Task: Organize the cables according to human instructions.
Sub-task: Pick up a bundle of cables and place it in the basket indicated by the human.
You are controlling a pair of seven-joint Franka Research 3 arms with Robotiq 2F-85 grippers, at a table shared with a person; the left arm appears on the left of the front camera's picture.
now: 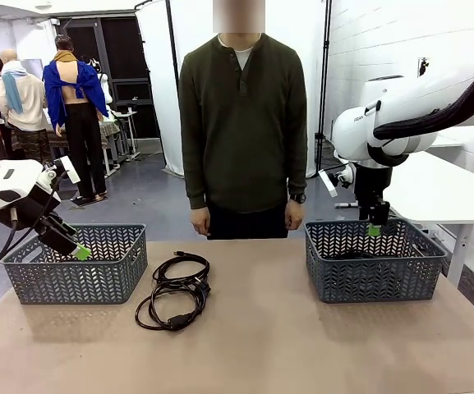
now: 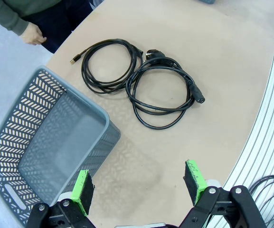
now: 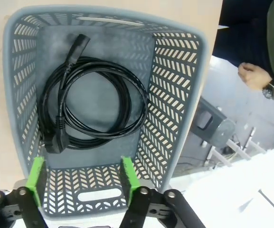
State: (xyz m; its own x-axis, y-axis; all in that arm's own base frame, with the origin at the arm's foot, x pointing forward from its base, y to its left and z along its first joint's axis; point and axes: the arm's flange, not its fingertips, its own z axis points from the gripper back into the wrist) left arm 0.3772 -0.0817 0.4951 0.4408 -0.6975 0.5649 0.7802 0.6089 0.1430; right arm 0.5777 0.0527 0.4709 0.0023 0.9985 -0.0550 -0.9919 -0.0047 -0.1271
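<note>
Two black cables lie coiled and touching on the table's middle, one (image 1: 182,266) farther back, one (image 1: 171,305) nearer. From the left wrist they are a thinner coil (image 2: 109,64) and a thicker one with plug ends (image 2: 163,91). Another coiled cable (image 3: 91,102) lies flat inside the right basket (image 3: 174,118). My right gripper (image 3: 81,175) hovers above that basket's near wall, open, holding nothing; it also hangs over the basket (image 1: 374,231). My left gripper (image 2: 139,183) is open and empty beside the left basket (image 2: 46,142), well short of the two coils.
The grey left basket (image 1: 76,267) holds nothing that I can see. The right basket (image 1: 374,261) stands at the table's right. A person stands at the far edge, arms down, one hand (image 2: 32,34) near the middle of that edge, the other hand (image 3: 253,76) beyond the right basket.
</note>
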